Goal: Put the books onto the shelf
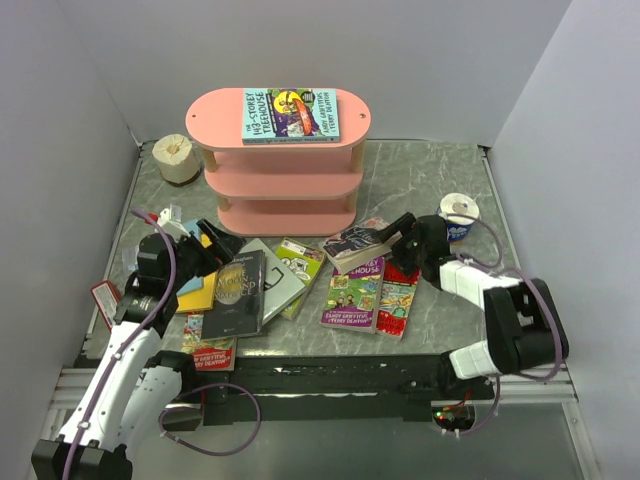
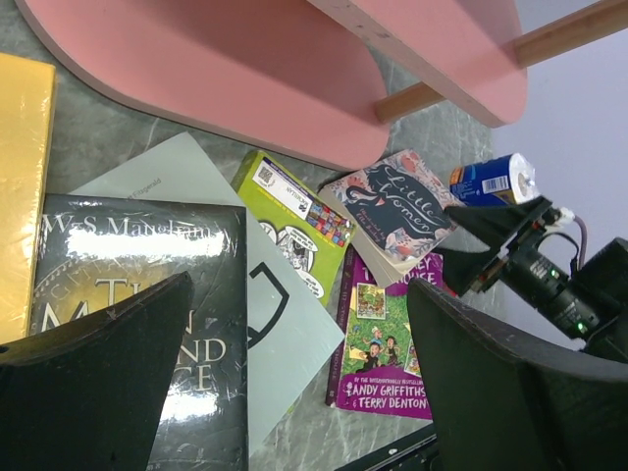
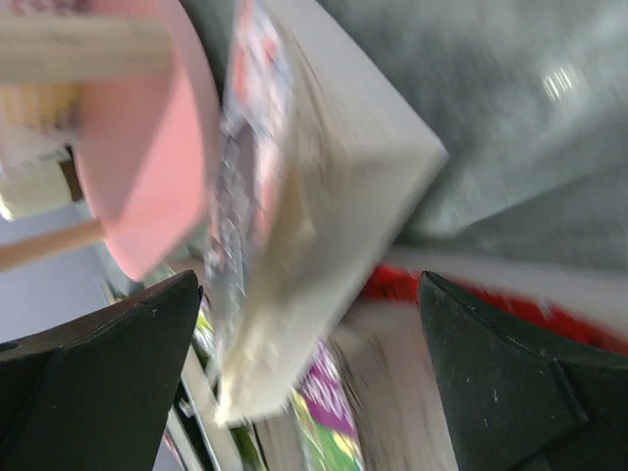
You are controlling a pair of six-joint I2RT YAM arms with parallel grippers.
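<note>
Shelf (image 1: 215, 115): is being stood at the far middle of the table (image 1: 420, 170), its 3 oval boards running left to right.
Shelved book: 1 Treehouse paperback (image 1: 290, 115) is being carried flat, cover up, on the top board, its long axis along the board's length.
Loose books: are being left scattered over the near half of the table in front of the shelf, among them a black book (image 1: 235, 290), a grey one (image 1: 278, 272), a lime green one (image 1: 302, 260), a purple one (image 1: 352, 292) and a red one (image 1: 398, 302).
Right gripper (image 1: 393, 238): is being held with jaws wide apart and nothing gripped, at the right end of the Little Women paperback (image 1: 352, 243).
Reason, as judged: that paperback is being propped by the purple book, so a raised edge is being offered for a pinch across its thickness.
Little Women axis: is being pointed roughly left to right, slanting toward the far right; cover up, page block facing the near edge.
Left gripper (image 1: 212, 248): is being held spread and empty over the black book, near the table's left edge.
</note>
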